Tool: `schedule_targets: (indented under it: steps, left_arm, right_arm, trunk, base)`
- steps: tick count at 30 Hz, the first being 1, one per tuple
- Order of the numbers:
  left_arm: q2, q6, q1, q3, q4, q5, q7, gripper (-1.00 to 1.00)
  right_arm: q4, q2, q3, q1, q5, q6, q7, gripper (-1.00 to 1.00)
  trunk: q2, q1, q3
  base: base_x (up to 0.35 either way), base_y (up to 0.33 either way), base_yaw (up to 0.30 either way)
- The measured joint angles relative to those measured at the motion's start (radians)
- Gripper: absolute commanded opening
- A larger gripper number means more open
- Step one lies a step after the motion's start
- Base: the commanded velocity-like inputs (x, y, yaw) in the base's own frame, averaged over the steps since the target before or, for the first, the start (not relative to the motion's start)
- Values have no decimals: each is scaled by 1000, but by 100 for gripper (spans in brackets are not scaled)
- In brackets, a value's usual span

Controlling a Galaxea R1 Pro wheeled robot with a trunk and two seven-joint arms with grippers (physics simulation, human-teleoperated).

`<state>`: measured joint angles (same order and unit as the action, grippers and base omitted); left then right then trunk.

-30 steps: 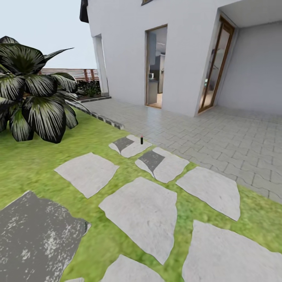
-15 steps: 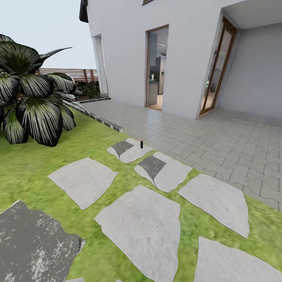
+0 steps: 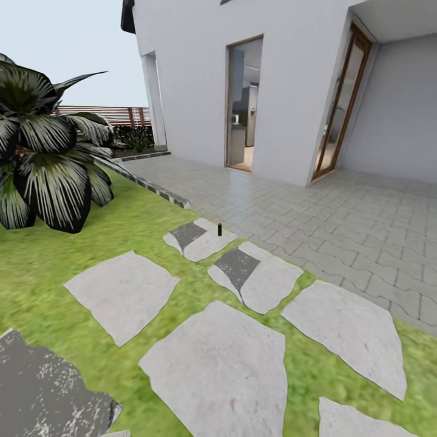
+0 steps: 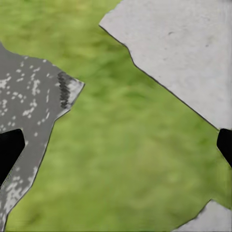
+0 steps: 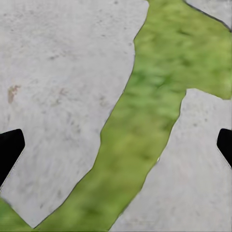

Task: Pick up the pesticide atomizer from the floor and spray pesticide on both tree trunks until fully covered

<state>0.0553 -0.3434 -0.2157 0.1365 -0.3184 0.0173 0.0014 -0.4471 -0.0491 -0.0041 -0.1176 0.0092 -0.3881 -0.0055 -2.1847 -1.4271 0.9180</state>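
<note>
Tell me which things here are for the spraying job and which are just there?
For the job:
pesticide atomizer, small, standing on a stone slab
grass floor

Just there:
palm
house wall
open doorway
paved patio
fence

A home garden: lawn point(image 3: 152, 227) with stone slabs point(image 3: 218, 370), paved patio point(image 3: 340, 218), white house point(image 3: 194, 79), slatted fence point(image 3: 115, 114).

The right gripper point(image 5: 116, 150) (fingers spread wide) hangs over grass point(image 5: 145, 125) between pale stone slabs point(image 5: 58, 87).

The small dark atomizer point(image 3: 220, 229) with a red top is standing upright on a stone slab point(image 3: 200, 240) in the grass, far from both claws.
</note>
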Motion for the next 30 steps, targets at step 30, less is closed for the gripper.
schedule_targets:
  steps: [30]
  left_arm:
    - [2, 0, 0, 1, 0, -1, 0, 100]
  right_arm:
    - [0, 2, 1, 0, 0, 0, 0, 100]
  trunk:
    - [0, 0, 0]
  base:
    - [332, -64, 0]
